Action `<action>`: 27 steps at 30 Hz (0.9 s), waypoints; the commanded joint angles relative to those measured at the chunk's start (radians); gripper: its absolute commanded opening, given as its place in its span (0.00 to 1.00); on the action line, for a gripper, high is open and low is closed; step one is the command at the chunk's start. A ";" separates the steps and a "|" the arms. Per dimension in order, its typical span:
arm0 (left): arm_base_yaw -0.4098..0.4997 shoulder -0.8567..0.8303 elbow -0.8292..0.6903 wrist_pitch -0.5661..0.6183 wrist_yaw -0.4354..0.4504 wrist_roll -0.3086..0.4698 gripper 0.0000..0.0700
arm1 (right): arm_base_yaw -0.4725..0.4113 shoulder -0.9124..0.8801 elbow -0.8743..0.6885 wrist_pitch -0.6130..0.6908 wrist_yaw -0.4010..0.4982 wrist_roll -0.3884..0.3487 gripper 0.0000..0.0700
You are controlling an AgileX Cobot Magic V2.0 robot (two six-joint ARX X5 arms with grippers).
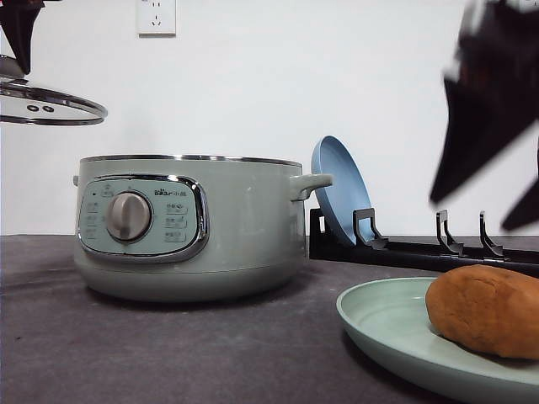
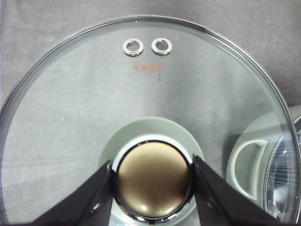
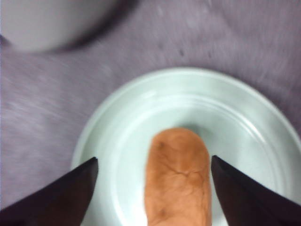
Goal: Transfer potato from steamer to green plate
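Note:
The orange-brown potato [image 1: 486, 310] lies on the pale green plate [image 1: 387, 324] at the front right of the table. My right gripper [image 1: 493, 126] hangs open and blurred high above it; in the right wrist view its fingers [image 3: 61, 197] stand wide apart on either side of the potato [image 3: 178, 179], clear of it, over the green plate [image 3: 122, 141]. The sage-green steamer [image 1: 189, 225] stands uncovered at centre left. My left gripper [image 2: 153, 183] is shut on the lid knob [image 2: 153, 179], holding the glass lid [image 1: 46, 105] in the air at the upper left.
A black dish rack [image 1: 421, 248] runs along the back right with a blue plate [image 1: 341, 189] leaning in it beside the steamer handle [image 1: 310, 183]. A dark grey cloth [image 1: 168, 353] covers the table. A wall socket [image 1: 157, 17] sits high on the wall.

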 commanded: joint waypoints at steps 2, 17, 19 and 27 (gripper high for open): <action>0.002 -0.013 0.042 0.024 0.000 0.001 0.00 | 0.005 -0.046 0.096 -0.133 -0.001 0.008 0.88; -0.006 -0.013 0.042 0.018 0.000 -0.004 0.00 | 0.005 -0.299 0.547 -0.623 0.057 -0.024 0.92; -0.010 -0.013 0.042 0.016 0.000 -0.007 0.00 | 0.005 -0.323 0.582 -0.658 0.091 -0.024 0.92; -0.019 -0.013 0.042 0.018 0.000 -0.012 0.00 | 0.005 -0.419 0.618 -0.685 0.214 -0.024 0.92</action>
